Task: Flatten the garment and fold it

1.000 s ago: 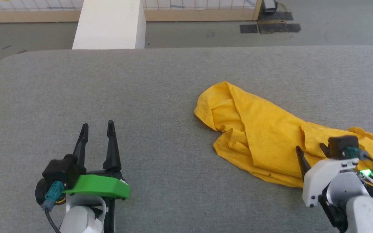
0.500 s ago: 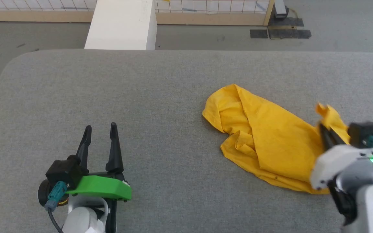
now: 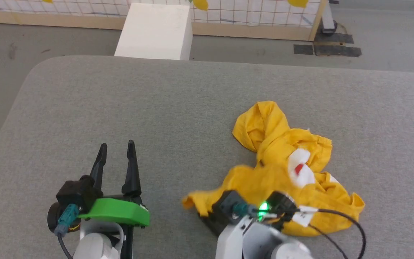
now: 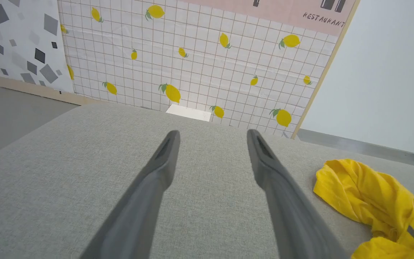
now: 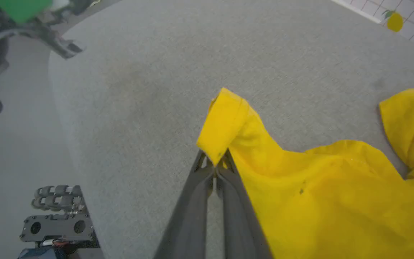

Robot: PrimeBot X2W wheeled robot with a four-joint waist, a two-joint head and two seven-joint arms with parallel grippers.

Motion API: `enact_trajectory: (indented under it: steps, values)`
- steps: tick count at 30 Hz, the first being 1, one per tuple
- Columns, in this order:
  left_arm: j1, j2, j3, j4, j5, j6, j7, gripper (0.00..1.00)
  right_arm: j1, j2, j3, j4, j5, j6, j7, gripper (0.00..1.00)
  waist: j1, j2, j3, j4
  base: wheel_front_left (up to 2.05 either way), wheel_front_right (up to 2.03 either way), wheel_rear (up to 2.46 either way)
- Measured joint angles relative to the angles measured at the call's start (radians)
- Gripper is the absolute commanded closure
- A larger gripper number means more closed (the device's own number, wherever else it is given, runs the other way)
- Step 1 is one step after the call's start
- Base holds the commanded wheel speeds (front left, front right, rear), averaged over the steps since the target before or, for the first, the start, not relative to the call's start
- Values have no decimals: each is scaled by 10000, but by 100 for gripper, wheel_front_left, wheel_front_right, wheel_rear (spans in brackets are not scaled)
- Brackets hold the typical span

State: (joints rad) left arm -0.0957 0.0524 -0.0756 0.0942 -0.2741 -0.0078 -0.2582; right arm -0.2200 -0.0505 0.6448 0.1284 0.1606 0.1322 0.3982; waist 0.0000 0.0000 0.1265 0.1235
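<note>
The garment is a mustard-yellow T-shirt lying crumpled on the right half of the grey padded table. A white patch with a red dot shows on its top. In the right wrist view my right gripper is shut on a folded edge of the garment, holding that corner lifted above the table. In the head view its wrist sits at the bottom centre, covering the fingers. My left gripper rests at the lower left, open, with nothing between its fingers. The garment lies to its right.
A white block stands on the floor just beyond the table's far edge. Behind it runs a lemon-print grid wall. The table's rounded left edge drops to grey floor. The robot's base shows below the table edge.
My right gripper shut on the garment's near right edge and pulled it leftward, bunching the cloth and turning up the white-and-red print. The head camera shifted. My left gripper stayed put.
</note>
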Motion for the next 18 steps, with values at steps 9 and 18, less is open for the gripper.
enact_trajectory:
  steps: [9, 18]
  values:
    - [241, 2, 199, 150, 6, -15, 0, 0, 257, -290, -1162, -1152, 800, 0, -1381, 0, 0, 0, -179, -79, 0, 0, 0]
    - [244, 42, -531, 755, 410, -608, 113, 0, 1820, -109, -6435, -3076, -805, -2, -2800, 0, 0, 0, -257, -569, 0, 0, 0]
